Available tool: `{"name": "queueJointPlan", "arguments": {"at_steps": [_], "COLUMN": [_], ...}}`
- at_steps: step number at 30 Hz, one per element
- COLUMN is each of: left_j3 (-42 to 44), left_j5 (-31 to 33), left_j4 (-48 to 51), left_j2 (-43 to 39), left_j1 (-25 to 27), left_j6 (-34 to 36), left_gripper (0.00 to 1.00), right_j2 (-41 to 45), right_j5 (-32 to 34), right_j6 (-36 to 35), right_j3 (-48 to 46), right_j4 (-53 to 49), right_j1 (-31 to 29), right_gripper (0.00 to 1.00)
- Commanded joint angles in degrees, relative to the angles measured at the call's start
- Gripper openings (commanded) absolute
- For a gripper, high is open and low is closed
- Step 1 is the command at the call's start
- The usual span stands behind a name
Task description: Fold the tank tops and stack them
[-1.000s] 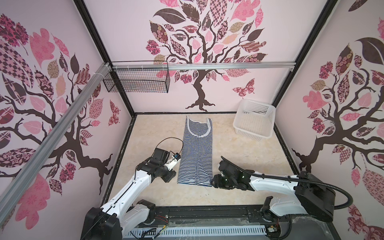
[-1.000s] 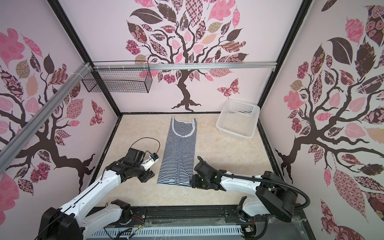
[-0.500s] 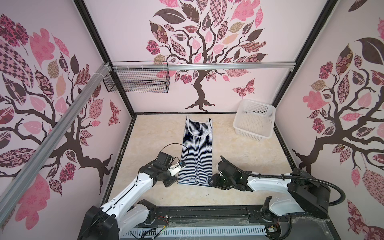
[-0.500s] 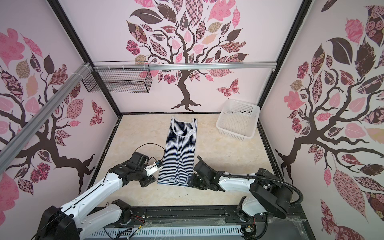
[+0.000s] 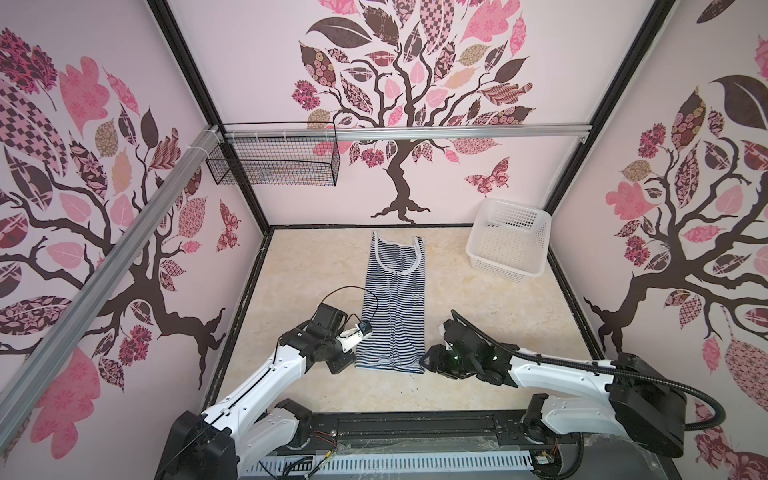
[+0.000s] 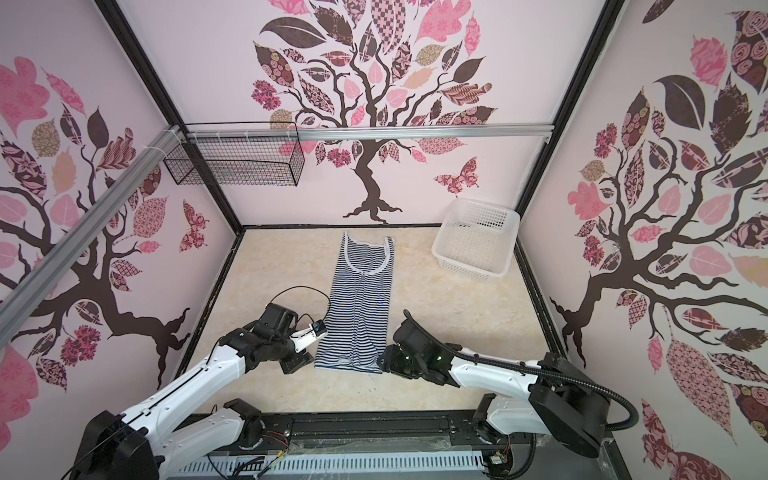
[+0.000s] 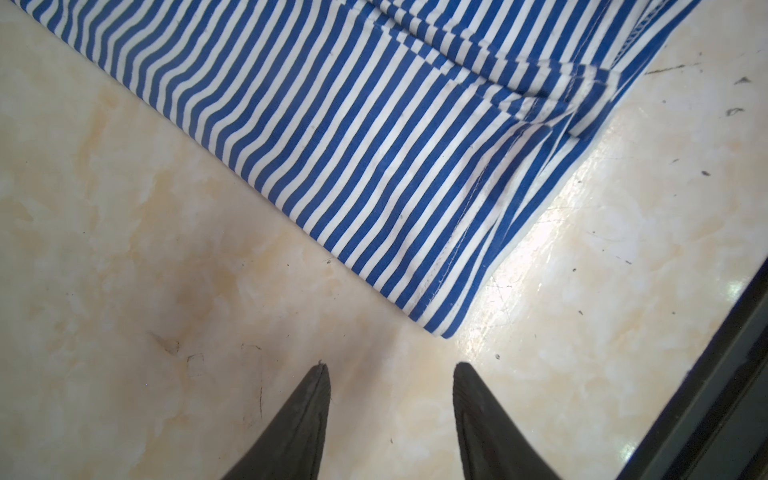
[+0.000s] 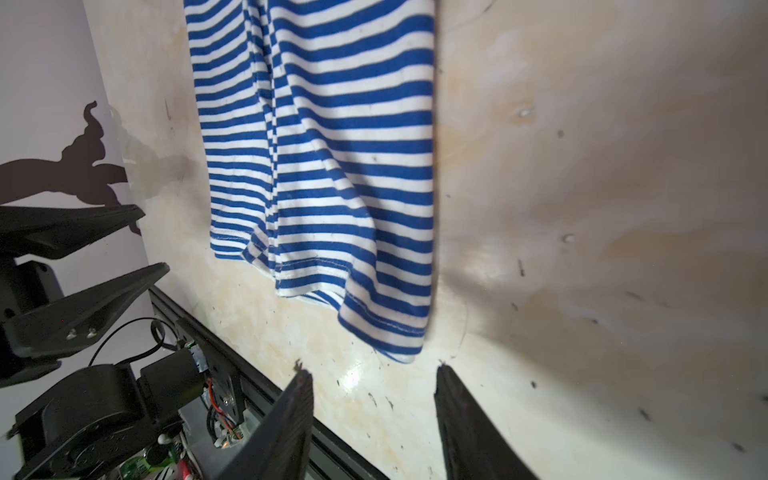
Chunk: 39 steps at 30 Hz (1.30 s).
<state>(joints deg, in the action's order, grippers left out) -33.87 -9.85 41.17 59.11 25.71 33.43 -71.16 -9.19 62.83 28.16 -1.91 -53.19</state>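
The tank top [image 5: 395, 307] [image 6: 359, 307] lies flat in the middle of the counter [image 5: 478, 324], and it has not moved since a second ago. What has changed is the left arm: its left claw [image 5: 340, 366] [image 6: 297, 362] was then further out to the left and further from the robot, beside the long edge of the cloth, and now it has come down to the near left corner of the hem. The right claw [image 5: 428, 362] [image 6: 384, 360] is at almost the same place as before, at the near right corner of the hem.

I count one tank top, two claws, one white plastic basket [image 5: 505, 266] [image 6: 473, 255] in the far right corner of the counter, and one black wire basket [image 5: 274, 166] hanging on the rail at the far left.

The tank top is narrow, its sides folded in. Its long axis runs from the robot toward the far wall; the neckline and straps point to the far wall, the hem to the robot.

In the left wrist view the left claw [image 7: 388, 365] stands apart over bare counter, the hem corner [image 7: 440, 328] just ahead of it, not touched. In the right wrist view the right claw [image 8: 370, 368] is also apart with nothing between, the other hem corner [image 8: 399, 345] just before its tips
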Motion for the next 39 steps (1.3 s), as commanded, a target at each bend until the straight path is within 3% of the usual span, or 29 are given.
{"name": "queueJointPlan", "arguments": {"at_steps": [1, 6, 11, 21, 39], "left_j3": [-1.37, -1.41, -0.65, 1.77, 0.83], "left_j5": [-1.49, -1.23, -1.05, 0.17, -3.54], "left_j4": [-1.02, -1.11, -0.33, -0.44, -2.47], "left_j2": [0.13, -0.13, -0.96, -0.80, 3.20], "left_j1": [0.48, 0.56, 0.65, 0.65, 0.83], "left_j6": [-0.20, -0.45, 0.33, 2.74, 2.77], "left_gripper": [0.52, 0.52, 0.52, 0.53, 0.55], "right_j2": [-2.74, -9.00, -13.73, -15.42, -13.93], "right_j5": [3.70, 2.46, 0.72, -1.42, -0.28], "right_j6": [0.89, 0.37, -0.40, -0.83, 0.41], "right_j3": [2.86, 4.46, 7.22, 6.88, 7.00], "right_j4": [-6.54, -3.95, -2.48, -3.37, -3.41], "right_j1": [-0.34, -0.34, -0.34, -0.86, -2.53], "right_gripper": [0.43, 0.40, 0.44, 0.46, 0.13]}}
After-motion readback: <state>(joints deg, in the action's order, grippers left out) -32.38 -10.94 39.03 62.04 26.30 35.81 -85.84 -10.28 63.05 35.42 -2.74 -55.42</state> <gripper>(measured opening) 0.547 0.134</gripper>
